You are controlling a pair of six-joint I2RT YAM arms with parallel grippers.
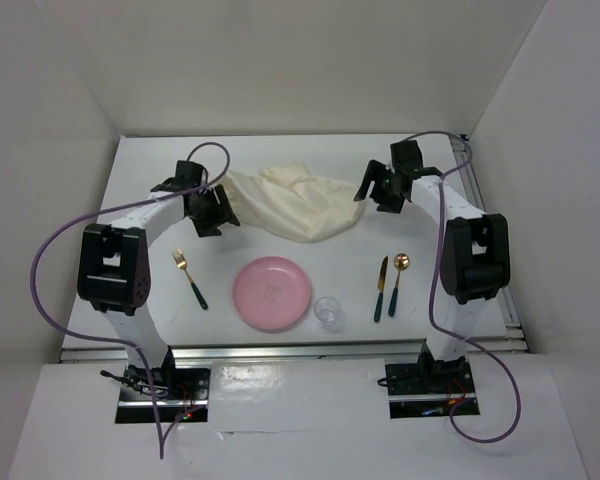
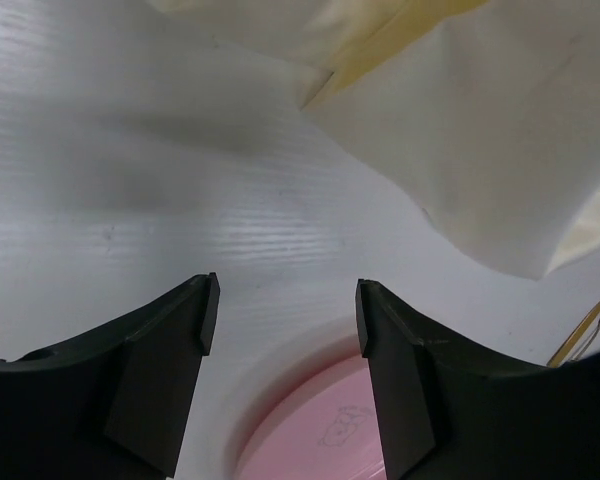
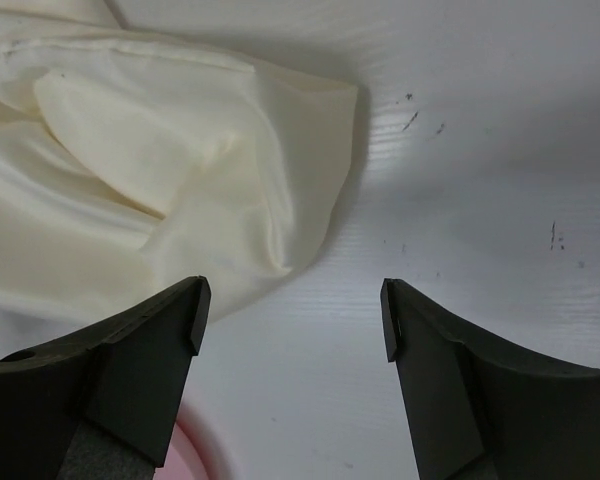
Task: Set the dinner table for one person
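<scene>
On the white dinner table (image 1: pixel 160 190) a crumpled cream cloth (image 1: pixel 292 202) lies at the back middle. A pink plate (image 1: pixel 271 292) sits at the front middle, with a clear glass (image 1: pixel 327 311) at its right. A gold fork with a dark handle (image 1: pixel 190 277) lies left of the plate. A knife (image 1: pixel 381 288) and a gold spoon (image 1: pixel 398 281) lie to the right. My left gripper (image 1: pixel 212 212) is open and empty beside the cloth's left end (image 2: pixel 500 130). My right gripper (image 1: pixel 380 188) is open and empty beside the cloth's right end (image 3: pixel 160 170).
White walls enclose the table on the left, back and right. Purple cables (image 1: pixel 50 270) loop beside both arms. The pink plate's rim shows between the left fingers (image 2: pixel 320 430) and at the bottom left of the right wrist view (image 3: pixel 195 455).
</scene>
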